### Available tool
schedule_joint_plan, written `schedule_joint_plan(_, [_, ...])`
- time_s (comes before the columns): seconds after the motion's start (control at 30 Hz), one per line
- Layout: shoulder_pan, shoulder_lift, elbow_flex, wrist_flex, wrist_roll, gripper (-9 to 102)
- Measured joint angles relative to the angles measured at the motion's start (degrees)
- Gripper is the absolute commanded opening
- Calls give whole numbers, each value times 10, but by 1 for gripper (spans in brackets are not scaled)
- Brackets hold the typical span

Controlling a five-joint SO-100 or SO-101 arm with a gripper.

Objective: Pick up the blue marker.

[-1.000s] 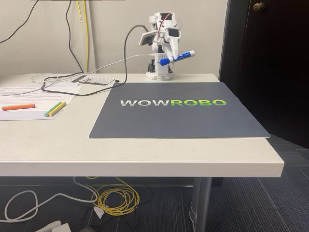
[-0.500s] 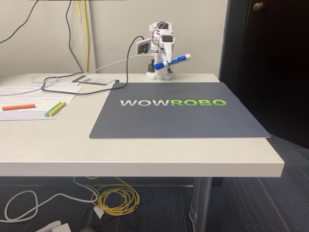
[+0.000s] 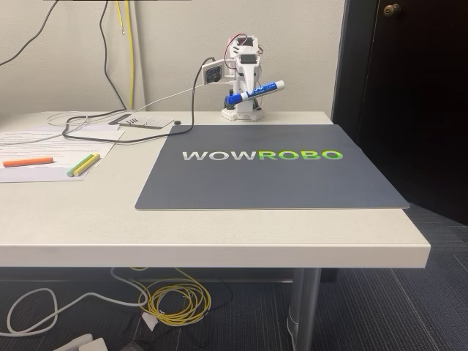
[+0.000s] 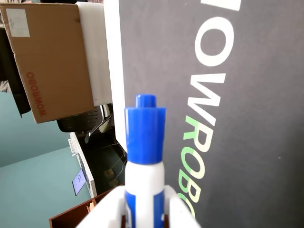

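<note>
1. Lying far off to the left of the gripper in the fixed view, an orange marker [image 3: 28,161] and a green and yellow pair of markers [image 3: 83,164] rest on papers [image 3: 51,150] on the table [image 3: 219,227]; none of them is the one wanted.
2. Nearer, just left of the arm, a dark cable [image 3: 191,102] runs down to the tabletop, and a small flat box [image 3: 146,122] sits beside its foot.
3. At the far edge of the table the gripper [image 3: 248,89] is folded back over its base, raised well clear of the grey mat [image 3: 270,167] printed WOWROBO.
4. The blue marker [image 3: 254,91] is inside the jaws, which are closed tight around its white barrel; in the wrist view the white fingers [image 4: 109,209] press against both sides of the barrel, with the blue end [image 4: 145,133] sticking out past them.
5. The marker's long axis crosses the gripper: in the fixed view it lies nearly level, tilted so the end to the right of the jaws rides a little higher than the end to the left.
6. Judging by this, the pick is done: the marker is off the table and touching nothing but the fingers. With only one arm here, what is left depends on that sideways clamp holding.
</note>
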Motion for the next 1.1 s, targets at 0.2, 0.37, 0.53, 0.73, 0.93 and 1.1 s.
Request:
schedule_joint_plan(0.2, [15, -73, -78, 3, 4, 1])
schedule_joint_plan(0.37, [15, -77, -106, 3, 4, 1])
schedule_joint_plan(0.53, [16, -77, -148, 4, -8, 0])
schedule_joint_plan(0.73, [24, -104, -198, 18, -16, 1])
schedule_joint_plan(0.93, [35, -103, -202, 21, -20, 0])
schedule_joint_plan(1.1, [36, -103, -202, 21, -26, 0])
